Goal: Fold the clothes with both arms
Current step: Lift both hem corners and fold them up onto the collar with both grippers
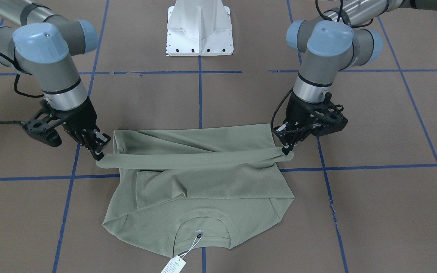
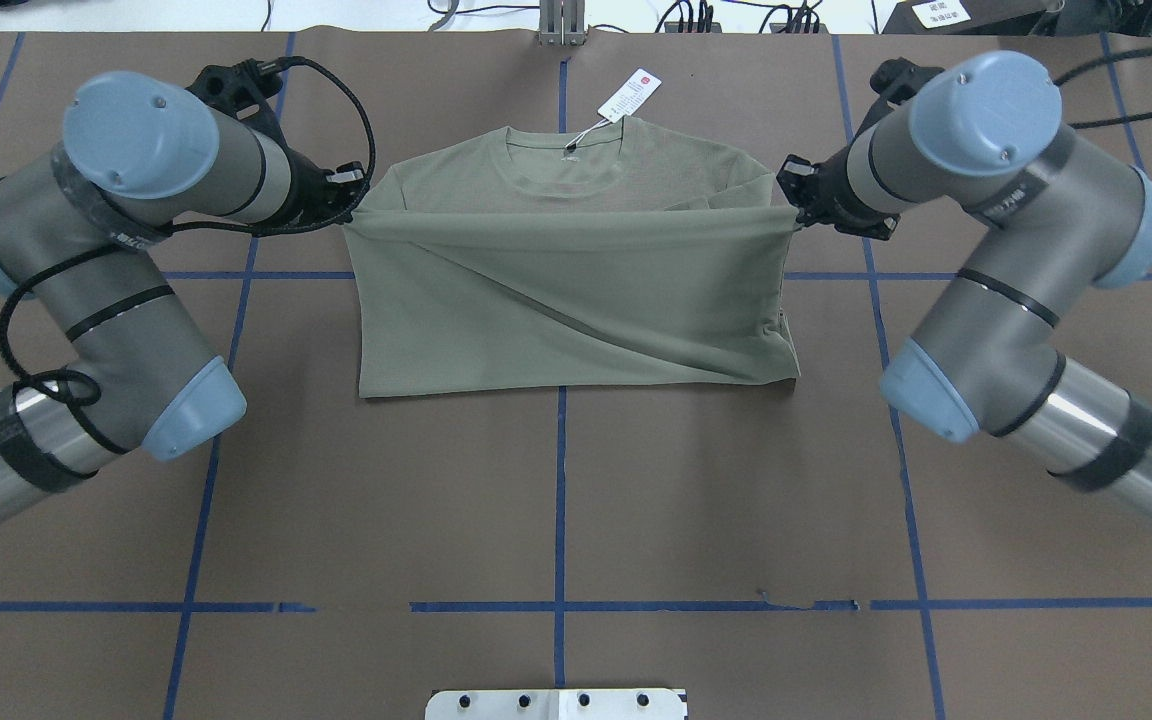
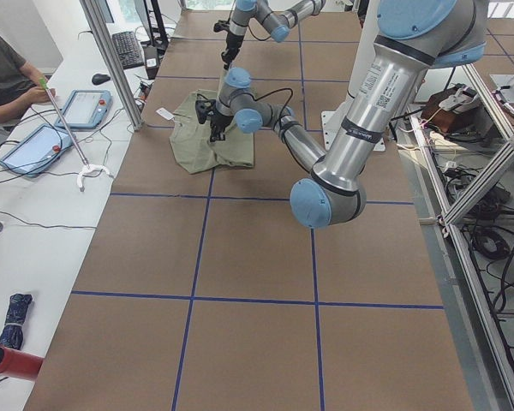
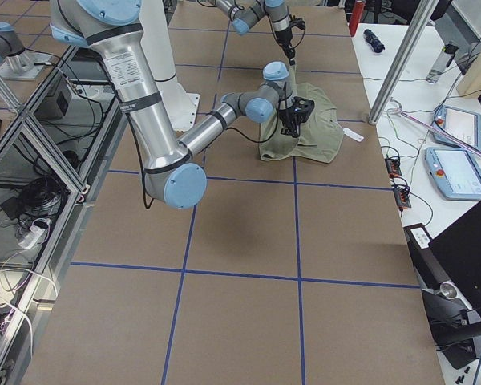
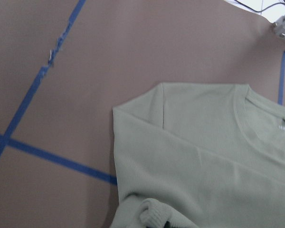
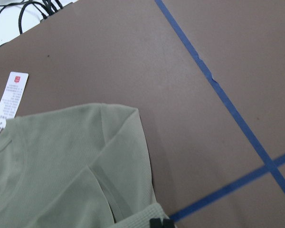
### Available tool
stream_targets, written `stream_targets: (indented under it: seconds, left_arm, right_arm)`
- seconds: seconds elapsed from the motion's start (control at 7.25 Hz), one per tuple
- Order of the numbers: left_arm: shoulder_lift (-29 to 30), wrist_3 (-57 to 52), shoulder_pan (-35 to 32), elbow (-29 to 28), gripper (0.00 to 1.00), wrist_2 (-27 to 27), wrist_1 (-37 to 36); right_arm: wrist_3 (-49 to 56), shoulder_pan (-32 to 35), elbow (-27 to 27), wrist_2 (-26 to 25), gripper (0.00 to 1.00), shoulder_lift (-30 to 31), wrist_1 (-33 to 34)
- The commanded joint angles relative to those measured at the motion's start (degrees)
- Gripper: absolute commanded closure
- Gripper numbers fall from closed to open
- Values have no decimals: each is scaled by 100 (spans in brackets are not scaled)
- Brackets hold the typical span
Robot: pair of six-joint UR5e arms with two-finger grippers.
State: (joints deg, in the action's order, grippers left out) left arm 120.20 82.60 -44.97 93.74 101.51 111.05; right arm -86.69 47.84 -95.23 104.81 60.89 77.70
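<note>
The sage-green shirt [image 1: 199, 189] lies on the brown table, its collar [image 2: 566, 165] on the side away from the robot. A white hang tag [image 2: 629, 95] trails from the collar. The hem is lifted and stretched taut in a band between both grippers, above the shirt's middle. My left gripper [image 2: 348, 205] is shut on one hem corner, at the right in the front-facing view [image 1: 287, 149]. My right gripper [image 2: 794, 215] is shut on the other corner [image 1: 99, 153]. Each wrist view shows ribbed hem [image 5: 152, 216] at its bottom edge and the shirt's shoulder below.
The white pedestal base [image 1: 199, 28] stands at the robot's edge of the table. Blue tape lines [image 2: 561, 500] grid the brown surface. A seated person [image 3: 4, 68] and tablets [image 3: 34, 145] are at a white side table, with aluminium posts [image 3: 111, 60] along its edge.
</note>
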Motion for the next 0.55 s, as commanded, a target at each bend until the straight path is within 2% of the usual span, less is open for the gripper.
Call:
stream_targets:
  seconds: [0.0, 0.14, 0.28, 0.41]
  left_arm:
    - [257, -69, -170, -1038, 100, -34, 846]
    - [476, -60, -170, -1373, 100, -61, 943]
    - [522, -60, -170, -1559, 100, -252, 1118]
    - [540, -60, -179, -1639, 95, -280, 1233]
  right_arm:
    - [179, 261, 1537, 48, 100, -1015, 17]
    - [179, 261, 2047, 48, 100, -1357, -18]
    - [179, 226, 2453, 31, 100, -1404, -575]
    - [162, 217, 2726, 31, 83, -1422, -920]
